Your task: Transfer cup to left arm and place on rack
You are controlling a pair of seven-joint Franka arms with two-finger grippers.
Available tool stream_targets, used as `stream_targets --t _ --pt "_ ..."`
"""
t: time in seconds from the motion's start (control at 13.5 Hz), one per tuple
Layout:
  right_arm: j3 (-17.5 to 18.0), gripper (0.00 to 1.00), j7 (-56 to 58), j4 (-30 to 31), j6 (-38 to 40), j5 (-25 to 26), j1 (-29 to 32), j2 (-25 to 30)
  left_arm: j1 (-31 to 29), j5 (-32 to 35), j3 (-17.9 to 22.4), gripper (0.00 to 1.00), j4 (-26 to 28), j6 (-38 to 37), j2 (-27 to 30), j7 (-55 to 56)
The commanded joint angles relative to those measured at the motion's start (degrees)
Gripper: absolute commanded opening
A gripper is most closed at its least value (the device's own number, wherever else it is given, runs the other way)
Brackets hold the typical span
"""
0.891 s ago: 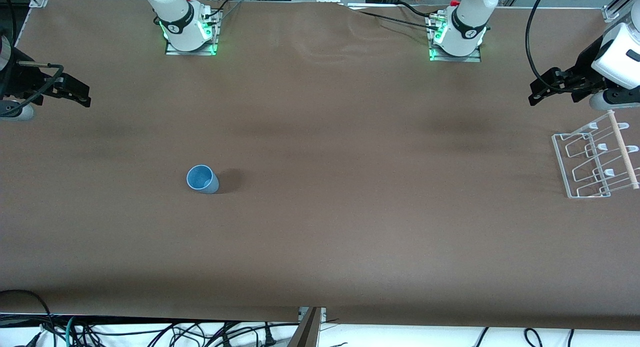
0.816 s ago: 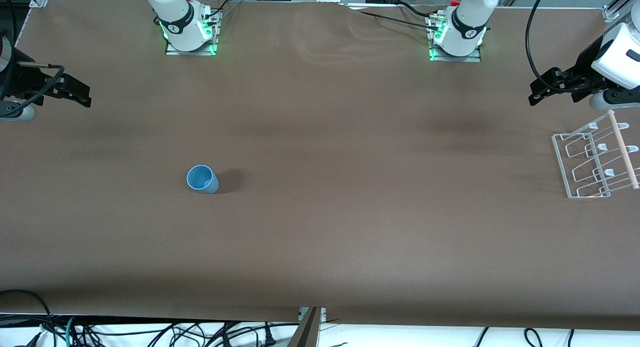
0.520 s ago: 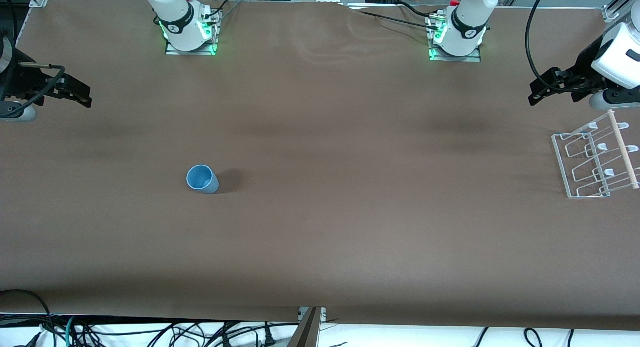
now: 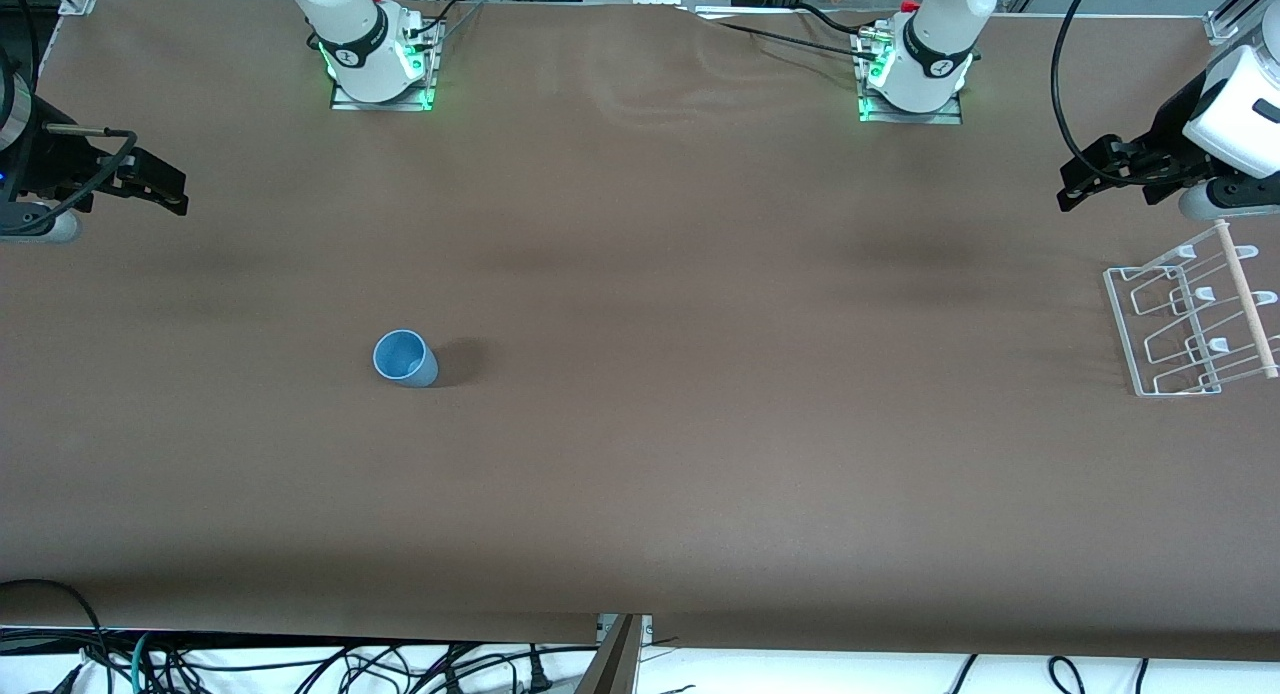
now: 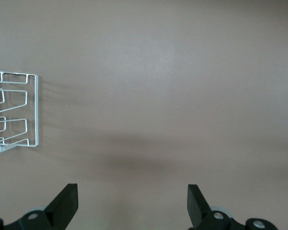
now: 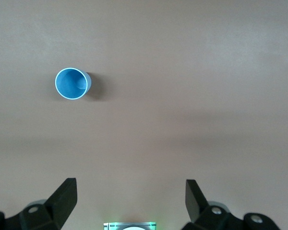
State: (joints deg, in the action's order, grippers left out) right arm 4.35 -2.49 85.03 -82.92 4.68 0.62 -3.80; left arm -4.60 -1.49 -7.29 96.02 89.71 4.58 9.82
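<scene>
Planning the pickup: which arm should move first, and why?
Probably the right gripper: it should swing over the cup, which stands upright, untouched, toward its end of the table. Both grippers are open; the left gripper waits by the rack.

Both arms are glossy white with dark grey joint bands, each rising from a metal base plate (image 4: 380, 96) lit green along its edge, with a small red part by each base. Black cables (image 4: 1065, 64) run along the links. The left gripper (image 4: 1085, 184) and right gripper (image 4: 160, 186) are black, their fingers (image 5: 65, 203) blunt wedges on screw-fastened mounts.
</scene>
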Motion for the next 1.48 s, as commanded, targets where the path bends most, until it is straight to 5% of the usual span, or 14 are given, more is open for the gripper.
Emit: stream_targets --t 0.0,0.45,1.41 --pt "0.7 1.0 -0.2 0.1 -0.3 -0.4 0.7 0.5 -0.1 -0.6 -0.2 1.0 -1.6 -1.2 -0.5 0.6" --pt "0.7 1.0 -0.7 -2.0 -0.5 -0.1 0.3 -2.1 -0.1 -0.6 -0.2 1.0 -1.6 -1.2 -0.5 0.6" --pt "0.8 1.0 -1.9 -1.3 -22.9 -1.9 -11.3 -25.5 -0.1 -0.6 -0.2 1.0 -1.6 -1.2 -0.5 0.6"
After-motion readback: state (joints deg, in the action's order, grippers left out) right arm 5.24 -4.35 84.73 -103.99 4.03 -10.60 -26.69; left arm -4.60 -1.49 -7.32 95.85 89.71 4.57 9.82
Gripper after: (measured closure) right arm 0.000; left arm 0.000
